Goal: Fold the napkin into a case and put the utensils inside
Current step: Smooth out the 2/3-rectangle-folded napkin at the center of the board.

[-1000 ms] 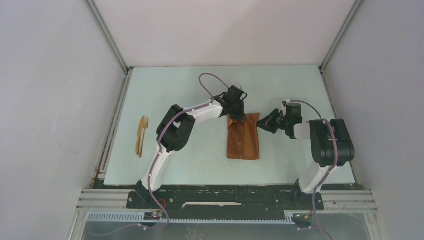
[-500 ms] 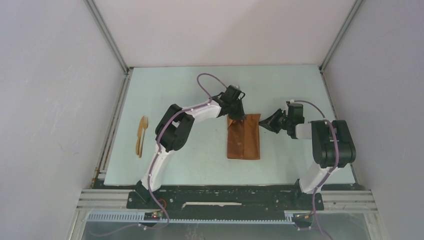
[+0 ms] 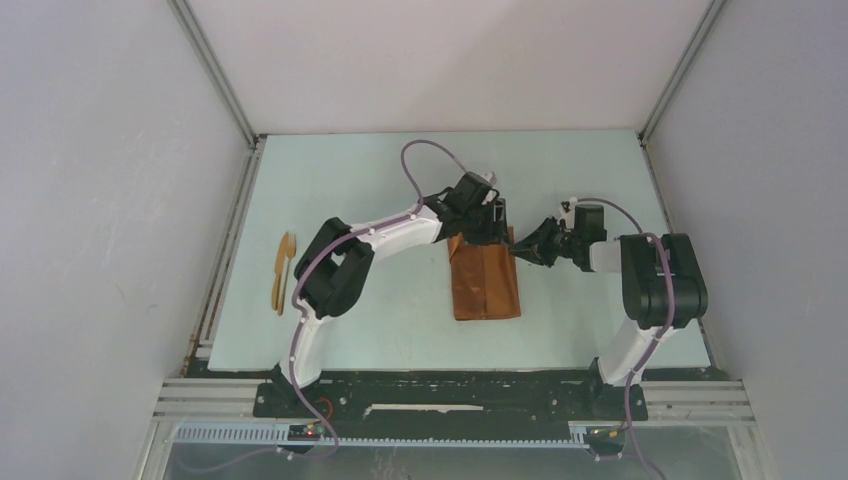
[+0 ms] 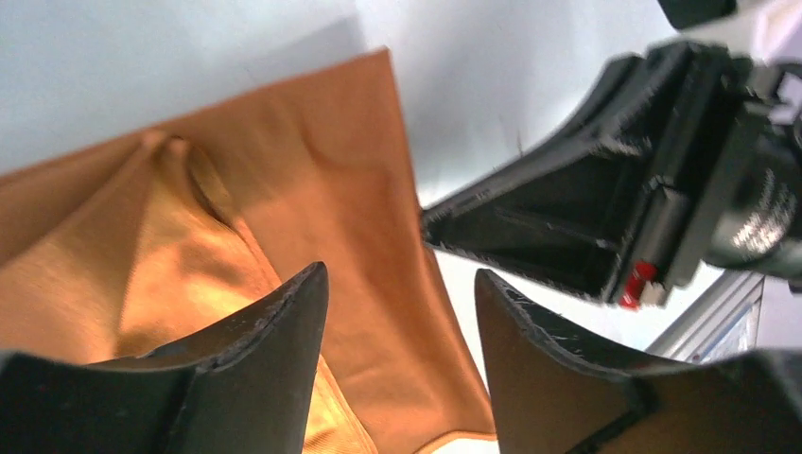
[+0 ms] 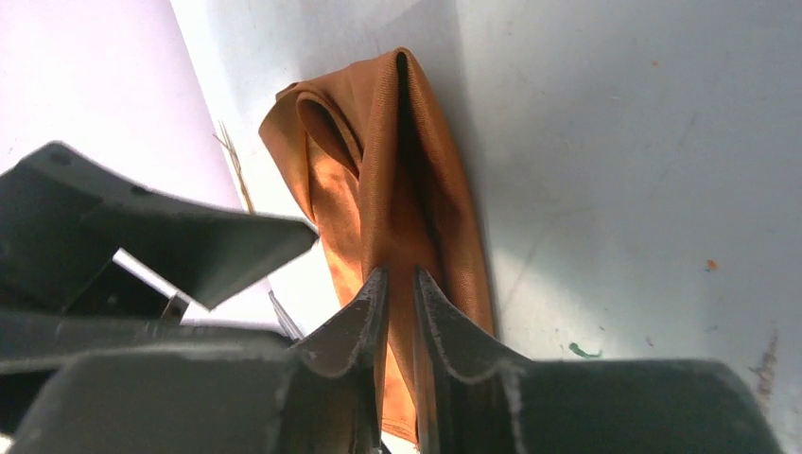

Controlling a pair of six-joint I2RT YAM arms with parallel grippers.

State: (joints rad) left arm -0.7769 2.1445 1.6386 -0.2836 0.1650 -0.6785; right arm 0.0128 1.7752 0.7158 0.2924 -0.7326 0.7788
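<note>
Pale green table (image 3: 380, 330) is walled in white. At its middle the napkin (image 3: 486, 285) is laid flat, folded to a narrow oblong; the utensils (image 3: 284, 272) are laid well apart on the left. At the napkin's far right corner, the right gripper (image 3: 520, 248) is seen almost closed, with cloth in the slit; whether it is gripped cannot be told. Just beyond, the left gripper (image 3: 493, 222) is held wide apart, with nothing gripped.

- Left arm (image 3: 400, 228): glossy white moulded links joined by bulky black joint housings.
- Right arm (image 3: 660, 285): the same white and black build.
- Thin lilac cable (image 3: 422, 144) runs along each arm.
- Left gripper (image 4: 399, 274): 2 matte-black wedge fingers with scuffed edges.
- Right gripper (image 5: 399, 274): 2 black tapered fingers and a small red stud (image 4: 638, 281).
- Flat black base plate (image 3: 450, 398) under both arms.
</note>
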